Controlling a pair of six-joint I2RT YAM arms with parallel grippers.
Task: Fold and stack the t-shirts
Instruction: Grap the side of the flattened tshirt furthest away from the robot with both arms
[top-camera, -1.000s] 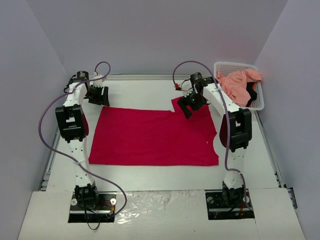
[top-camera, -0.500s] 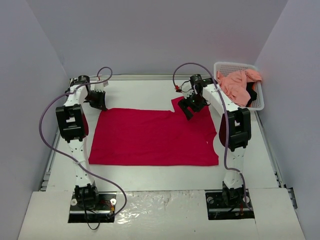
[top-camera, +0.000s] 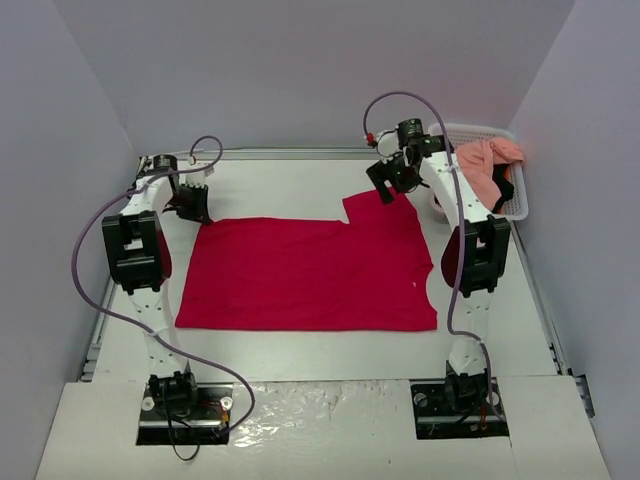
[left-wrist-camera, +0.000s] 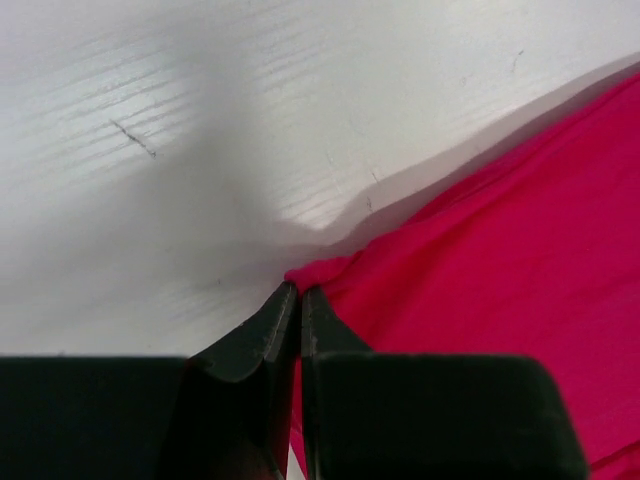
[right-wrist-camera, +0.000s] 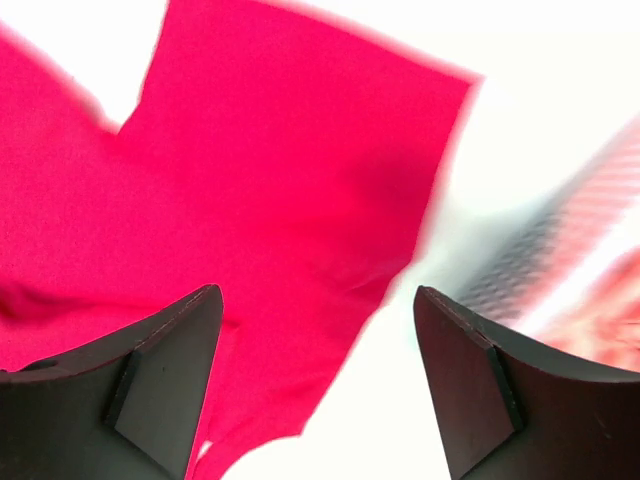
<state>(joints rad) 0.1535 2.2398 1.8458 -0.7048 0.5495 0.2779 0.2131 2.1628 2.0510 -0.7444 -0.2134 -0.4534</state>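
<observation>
While your left gripper (top-camera: 195, 206) sits at the far left corner of the red shirt (top-camera: 310, 275), its fingers (left-wrist-camera: 250, 350) are pressed together and pinch a small bunched tip of that corner. Your left wrist view shows the cloth edge beside them raised a little off the white table (top-camera: 290, 180), with a shadow under it.

You have one red shirt on the table, spread flat, with its long axis running left to right. Its long straight edges lie on the near and far sides. One short sleeve (top-camera: 378, 208) sticks out toward the far side at the right end, and a small curved notch cuts into the right edge.

Your right gripper (top-camera: 392, 180) hangs above the far edge of that sleeve, fingers (right-wrist-camera: 150, 370) spread wide with nothing between them. The right wrist view is blurred, but you can make out red cloth under the gap and bare table to its right.

You have one white lattice basket (top-camera: 521, 200) at the far right of the table, beyond the right arm. One pink shirt (top-camera: 478, 165) lies crumpled in it, spilling over the rim, with one bit of black garment (top-camera: 504, 190) showing at its near right side. That makes two shirts, well apart.
</observation>
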